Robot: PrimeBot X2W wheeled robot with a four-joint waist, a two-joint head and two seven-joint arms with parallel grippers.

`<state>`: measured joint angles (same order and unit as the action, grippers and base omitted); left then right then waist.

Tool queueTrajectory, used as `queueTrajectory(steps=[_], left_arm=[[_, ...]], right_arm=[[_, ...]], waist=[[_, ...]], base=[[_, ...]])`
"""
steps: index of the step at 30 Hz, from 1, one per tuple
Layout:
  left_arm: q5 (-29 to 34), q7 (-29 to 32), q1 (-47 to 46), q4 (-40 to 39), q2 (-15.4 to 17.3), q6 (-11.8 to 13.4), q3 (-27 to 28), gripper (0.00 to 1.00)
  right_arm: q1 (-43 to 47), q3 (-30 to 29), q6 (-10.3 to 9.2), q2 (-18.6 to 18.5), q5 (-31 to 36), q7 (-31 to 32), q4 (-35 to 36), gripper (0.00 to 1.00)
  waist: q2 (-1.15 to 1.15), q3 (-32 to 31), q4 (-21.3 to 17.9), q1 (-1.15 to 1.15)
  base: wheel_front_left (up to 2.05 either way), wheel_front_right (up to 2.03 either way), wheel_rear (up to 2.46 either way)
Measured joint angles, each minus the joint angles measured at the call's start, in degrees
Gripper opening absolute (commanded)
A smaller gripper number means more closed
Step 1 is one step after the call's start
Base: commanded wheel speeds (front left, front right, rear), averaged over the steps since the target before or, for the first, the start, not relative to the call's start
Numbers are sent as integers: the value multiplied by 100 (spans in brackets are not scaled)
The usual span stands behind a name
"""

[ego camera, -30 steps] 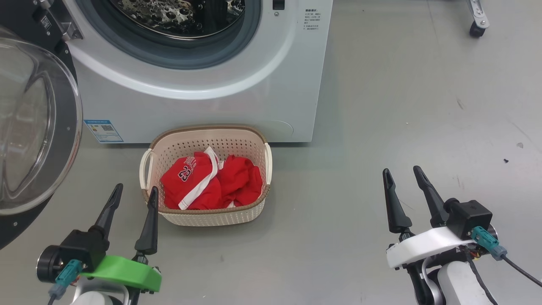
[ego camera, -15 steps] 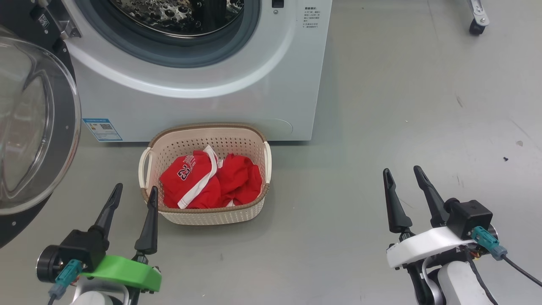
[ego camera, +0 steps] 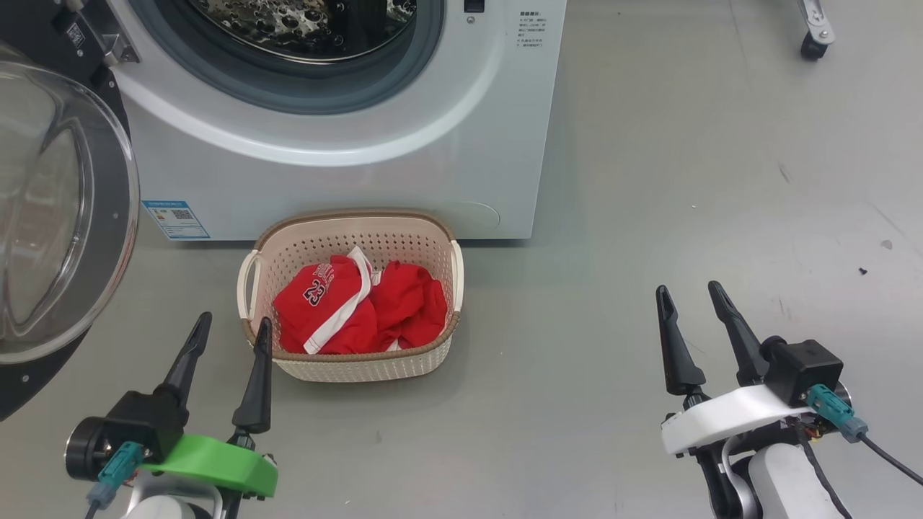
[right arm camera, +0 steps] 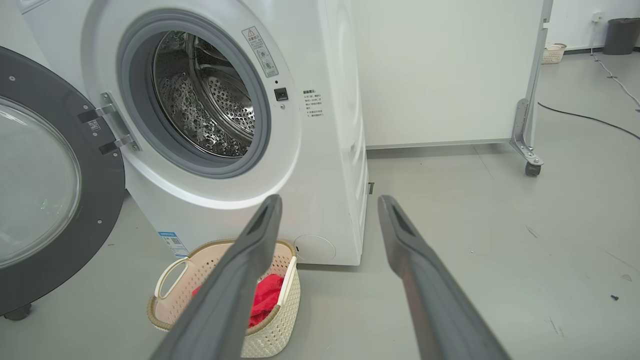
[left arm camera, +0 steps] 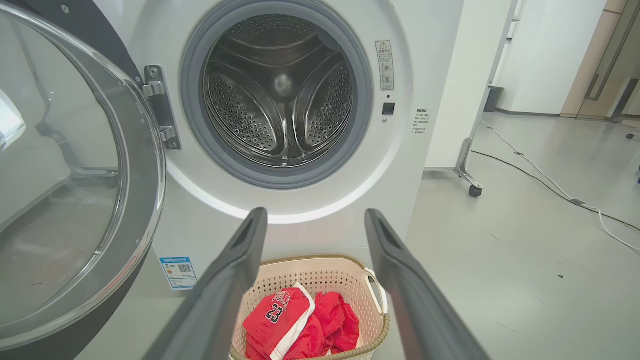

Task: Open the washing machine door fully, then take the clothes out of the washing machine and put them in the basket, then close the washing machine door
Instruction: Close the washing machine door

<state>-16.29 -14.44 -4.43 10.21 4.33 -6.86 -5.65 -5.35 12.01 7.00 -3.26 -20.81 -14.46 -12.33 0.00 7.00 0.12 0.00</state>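
Note:
The white washing machine (ego camera: 404, 166) stands ahead with its steel drum (left arm camera: 280, 95) bare inside. Its round black washing machine door (ego camera: 50, 216) with the glass bowl is swung wide open to the left. The cream basket (ego camera: 351, 364) sits on the floor right in front of the machine, holding the red clothes (ego camera: 357, 306), one showing a black 23. My left gripper (ego camera: 234, 323) hovers open just left of the basket's near corner, holding nothing. My right gripper (ego camera: 689, 292) is open too, well to the right over bare floor.
Grey floor stretches to the right of the washing machine. A wheeled white partition (right arm camera: 530, 150) stands behind and right of it, with cables (left arm camera: 550, 185) running across the floor. The open door (left arm camera: 70, 200) takes up the space on the left.
The head view has shifted very slightly; both grippers sit a few pixels lower and to the right. Nothing else has moved.

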Motion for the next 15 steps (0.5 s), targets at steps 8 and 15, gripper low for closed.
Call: queueTrajectory(steps=[8, 15], left_arm=[[24, 0, -2, 21, -41, -1, -167, 100], [24, 0, -2, 52, -73, -2, -175, 100]], right_arm=[[1, -113, 0, -18, 0, 0, 34, 100], [2, -49, -1, -41, 0, 0, 53, 100]], waist=[[0, 22, 186, 0], [0, 58, 555, 0]], base=[[0, 0, 0], [0, 0, 0]])
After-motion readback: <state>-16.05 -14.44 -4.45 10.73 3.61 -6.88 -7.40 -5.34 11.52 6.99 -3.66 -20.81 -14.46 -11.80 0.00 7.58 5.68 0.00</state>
